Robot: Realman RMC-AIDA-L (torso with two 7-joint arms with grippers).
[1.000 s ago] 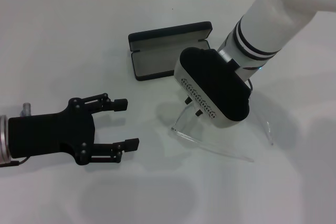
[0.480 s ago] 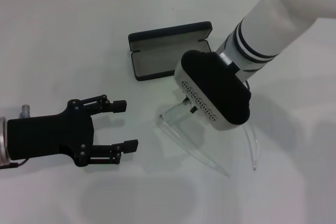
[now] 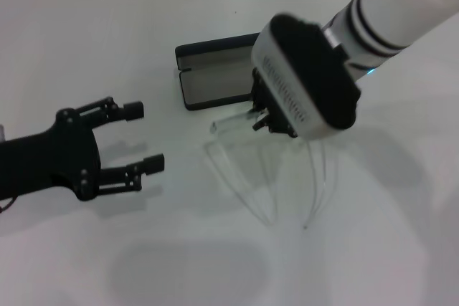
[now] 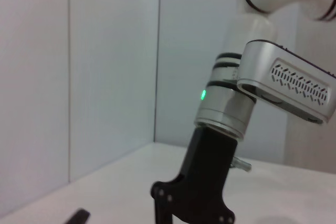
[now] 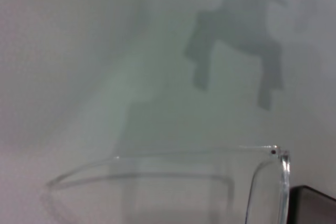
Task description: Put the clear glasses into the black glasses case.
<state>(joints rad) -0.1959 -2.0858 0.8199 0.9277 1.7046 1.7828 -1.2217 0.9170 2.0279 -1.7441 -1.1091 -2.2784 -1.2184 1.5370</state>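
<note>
The right gripper (image 3: pixel 267 116) is clamped on the clear glasses (image 3: pixel 237 121), holding them off the white table (image 3: pixel 72 34), just at 6 o'clock of the open black glasses case (image 3: pixel 215 77). The left gripper (image 3: pixel 147 137) hangs spread and empty at 9 o'clock.

Bright, even overhead light; soft shadows; right arm motion-blurred.

white table (image 3: pixel 64 41), open black glasses case (image 3: pixel 211 80)

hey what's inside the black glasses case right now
Only grey lining shows inside the open black glasses case. Its right end is hidden behind the right hand, which holds the clear glasses just in front of the case.
</note>
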